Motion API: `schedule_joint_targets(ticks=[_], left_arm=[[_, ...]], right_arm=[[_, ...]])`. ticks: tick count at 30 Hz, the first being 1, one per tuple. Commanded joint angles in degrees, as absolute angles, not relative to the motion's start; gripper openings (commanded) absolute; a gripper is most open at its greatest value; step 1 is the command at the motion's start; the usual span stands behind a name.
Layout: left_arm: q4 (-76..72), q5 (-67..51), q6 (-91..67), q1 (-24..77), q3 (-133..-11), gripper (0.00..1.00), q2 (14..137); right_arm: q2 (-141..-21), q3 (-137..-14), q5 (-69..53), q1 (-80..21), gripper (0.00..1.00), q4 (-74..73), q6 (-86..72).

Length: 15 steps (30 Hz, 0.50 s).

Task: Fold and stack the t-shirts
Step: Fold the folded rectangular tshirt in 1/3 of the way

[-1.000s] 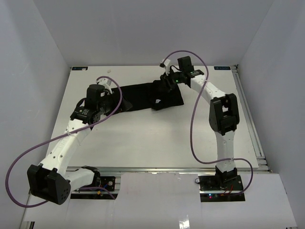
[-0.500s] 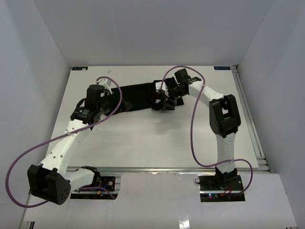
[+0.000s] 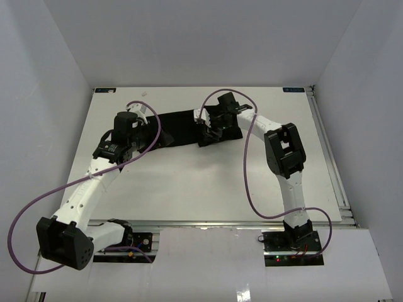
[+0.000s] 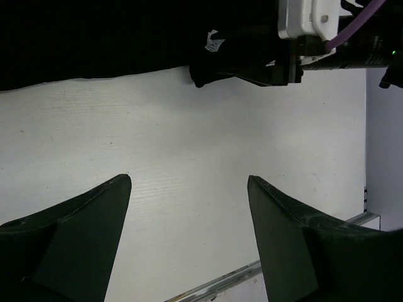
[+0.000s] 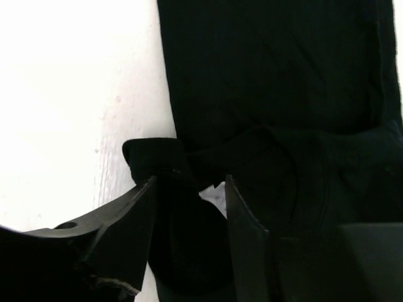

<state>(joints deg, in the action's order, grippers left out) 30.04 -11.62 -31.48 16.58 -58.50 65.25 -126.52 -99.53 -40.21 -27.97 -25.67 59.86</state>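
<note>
One black t-shirt (image 3: 173, 126) only in sight, on the far half of the table (image 3: 208, 189). Lies as a long dark band running left to right, fairly flat toward the left, rumpled at the right end. Seems narrowed lengthwise already, so probably past a first fold, though hard to tell on plain black cloth. Not yet a neat packet: right end bunched into a lump, white neck tag (image 4: 214, 43) poking out beside it. No stack anywhere, no second shirt visible.

At that lump, right claw (image 5: 189, 184), half closed and closing on a fold of the cloth, not yet gripping it; fabric fills the gap between its fingers in the wrist view, with the tag showing just behind. Judged as the start of carrying the right end over toward the middle.

Further out, left claw (image 4: 189, 179), released and spread wide, nothing in it. Hovers over bare table on the near side of the shirt's left part, with the cloth's near edge in its view but not touched. Looks placed to pin or take the other end.

Reckoned early to midway: cross fold left to do, then smoothing the edges, then setting the packet down as the base of a pile. Rest of the stacking depends on shirts not visible here
</note>
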Motion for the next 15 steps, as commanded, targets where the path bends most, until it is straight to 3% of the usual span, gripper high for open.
schedule_joint_targets(ticks=[1,4,5,8,15], left_arm=[[29.4,-12.6,-31.0,16.1,-58.6,0.86,64.3],[29.4,-12.6,-31.0,16.0,-58.5,0.86,64.4],[29.4,-12.6,-30.9,15.9,-58.4,0.86,64.3],[29.4,-12.6,-31.1,15.9,-58.3,0.86,64.1],[29.5,-12.6,-31.1,15.6,-58.2,0.86,63.6]], right_arm=[[-129.0,-103.2,-39.2,-28.7,0.52,-23.6,56.4],[-130.5,-105.6,-39.2,-28.8,0.39,-24.9,55.8],[-130.9,-106.5,-39.2,-28.8,0.30,-25.3,55.8],[-130.6,-106.8,-39.7,-28.7,0.19,-25.7,55.8],[-125.9,-104.6,-41.1,-28.0,0.10,-16.4,46.7]])
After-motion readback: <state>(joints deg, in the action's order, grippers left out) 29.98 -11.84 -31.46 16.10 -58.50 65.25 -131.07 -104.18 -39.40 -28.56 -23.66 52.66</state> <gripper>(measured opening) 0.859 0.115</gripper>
